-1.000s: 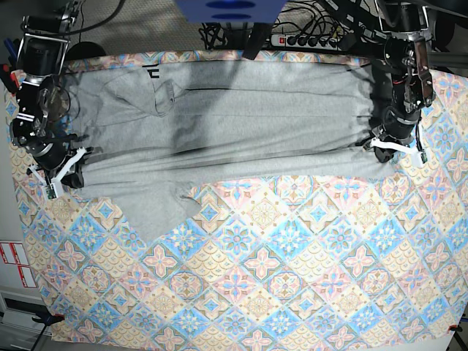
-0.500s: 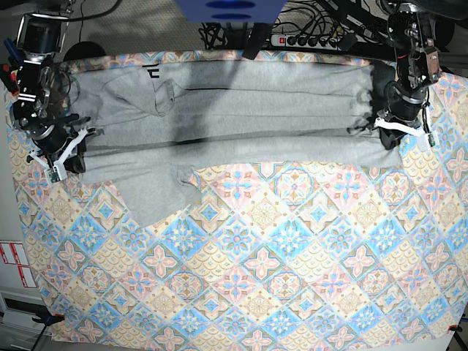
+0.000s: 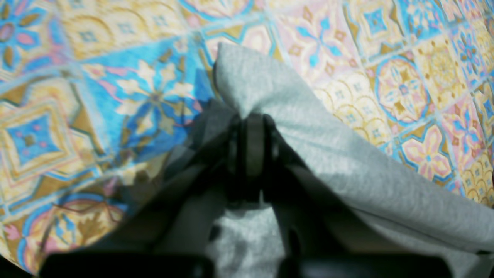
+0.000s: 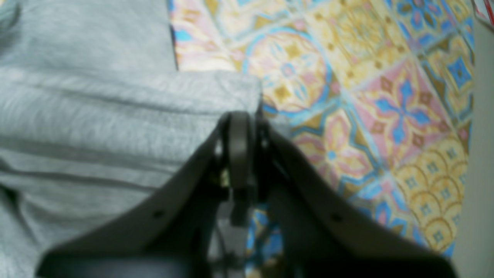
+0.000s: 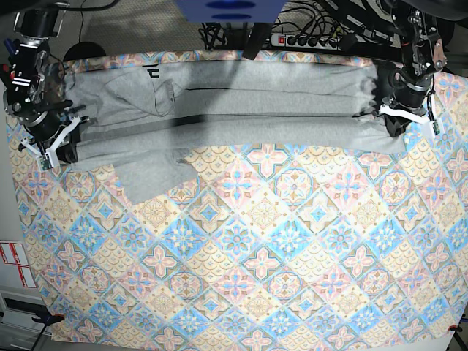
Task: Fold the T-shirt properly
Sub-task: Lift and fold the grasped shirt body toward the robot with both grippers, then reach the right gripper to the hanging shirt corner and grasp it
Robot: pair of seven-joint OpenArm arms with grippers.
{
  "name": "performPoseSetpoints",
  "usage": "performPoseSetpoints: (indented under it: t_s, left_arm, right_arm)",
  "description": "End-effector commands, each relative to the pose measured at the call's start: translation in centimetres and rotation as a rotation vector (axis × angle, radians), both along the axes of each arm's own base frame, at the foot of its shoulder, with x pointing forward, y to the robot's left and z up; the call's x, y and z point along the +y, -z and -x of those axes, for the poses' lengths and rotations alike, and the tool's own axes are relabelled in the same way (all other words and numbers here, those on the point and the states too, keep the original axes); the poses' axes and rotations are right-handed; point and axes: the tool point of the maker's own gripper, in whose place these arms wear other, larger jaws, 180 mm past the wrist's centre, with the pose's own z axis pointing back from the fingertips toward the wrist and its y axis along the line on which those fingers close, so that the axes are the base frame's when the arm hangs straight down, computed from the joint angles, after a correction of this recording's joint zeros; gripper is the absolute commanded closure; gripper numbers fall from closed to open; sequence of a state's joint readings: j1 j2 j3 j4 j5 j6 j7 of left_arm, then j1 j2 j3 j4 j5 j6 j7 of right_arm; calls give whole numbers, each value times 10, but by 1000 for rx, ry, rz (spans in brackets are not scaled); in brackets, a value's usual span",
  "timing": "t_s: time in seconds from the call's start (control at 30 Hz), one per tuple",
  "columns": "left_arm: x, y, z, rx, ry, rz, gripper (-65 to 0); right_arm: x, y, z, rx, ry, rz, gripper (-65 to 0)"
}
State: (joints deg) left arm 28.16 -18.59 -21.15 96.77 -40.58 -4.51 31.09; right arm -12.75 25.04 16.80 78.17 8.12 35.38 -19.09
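The grey T-shirt [image 5: 241,110] lies stretched as a long band across the far part of the table, with black lettering [image 5: 152,73] showing near its far left. One sleeve [image 5: 153,179] trails toward me from the band. My left gripper [image 5: 398,126] is at the band's right end, shut on a bunched corner of the T-shirt [image 3: 347,154]; in the left wrist view the gripper [image 3: 251,119] has cloth wrapped around its tips. My right gripper [image 5: 55,150] is at the left end. The right wrist view shows this gripper [image 4: 239,119] shut on the folded edge of the T-shirt [image 4: 96,116].
The pastel diamond-patterned tablecloth [image 5: 256,256] covers the whole table. A power strip with cables [image 5: 307,40] and a blue object [image 5: 230,9] lie beyond the far edge. Red and white labels [image 5: 14,263] sit off the table's left side.
Both grippers have moved toward the far edge, carrying the shirt's near edge with them. The grey band has become narrower and the trailing sleeve has slid farther away from me.
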Motion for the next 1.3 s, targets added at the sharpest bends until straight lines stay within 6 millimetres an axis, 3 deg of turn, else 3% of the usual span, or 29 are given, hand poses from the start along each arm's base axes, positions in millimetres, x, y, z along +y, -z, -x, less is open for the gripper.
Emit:
performPoseSetpoints:
  t_s: [0.0,0.63,0.87,1.27]
  left_arm:
    - [8,-11,-4,-31,-2,-35,0]
    - [37,55,36,165,-90,-17,0]
    - [38,56,36,167,-92,-16,0]
    - [38,55,35,164,-92,-16,0]
  right_arm:
    - [-9,-18,-9,-54,5,21,-3]
    - [-5,-12,-1,-35,-4,18,-4]
    - [-13,0,9,71,18,53,-7]
    - [-16,2,11,93,26,66,-15]
